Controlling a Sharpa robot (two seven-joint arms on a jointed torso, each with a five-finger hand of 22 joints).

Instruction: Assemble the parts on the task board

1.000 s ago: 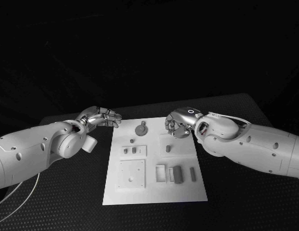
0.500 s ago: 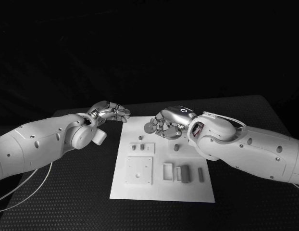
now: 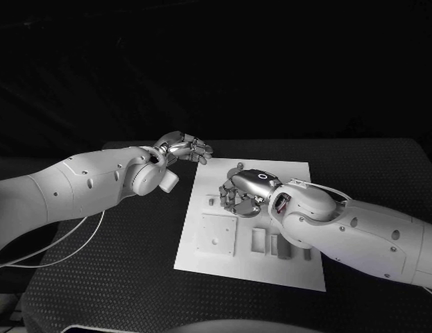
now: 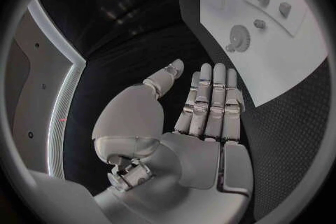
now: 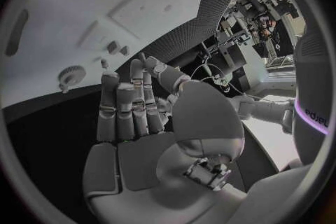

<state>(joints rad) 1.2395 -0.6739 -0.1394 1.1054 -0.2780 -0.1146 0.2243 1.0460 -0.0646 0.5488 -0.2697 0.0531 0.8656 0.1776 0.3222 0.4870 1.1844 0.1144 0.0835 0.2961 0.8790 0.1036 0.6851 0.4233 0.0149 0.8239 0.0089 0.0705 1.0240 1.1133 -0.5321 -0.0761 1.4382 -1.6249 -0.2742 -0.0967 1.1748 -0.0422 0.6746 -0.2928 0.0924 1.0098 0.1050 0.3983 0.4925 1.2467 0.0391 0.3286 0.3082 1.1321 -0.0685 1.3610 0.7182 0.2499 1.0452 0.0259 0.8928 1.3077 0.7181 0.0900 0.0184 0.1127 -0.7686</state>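
Left hand [image 4: 203,106] holds nothing, fingers straight; right hand has its fingers curled in toward the thumb.

A black table [image 3: 96,277] with a fine dotted texture — beyond it only darkness, with cluttered equipment racks [image 5: 262,17] at the room's edge.

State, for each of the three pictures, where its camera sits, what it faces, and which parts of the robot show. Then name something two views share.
Head view: from the robot's head, down at the black table and white rectangular task board; both white arms show.
Left wrist view: behind the left hand, open, fingers extended toward the board.
Right wrist view: behind the right hand, part closed, fingers curled above the board.
Shared: both wrist views show the small round toothed gear.
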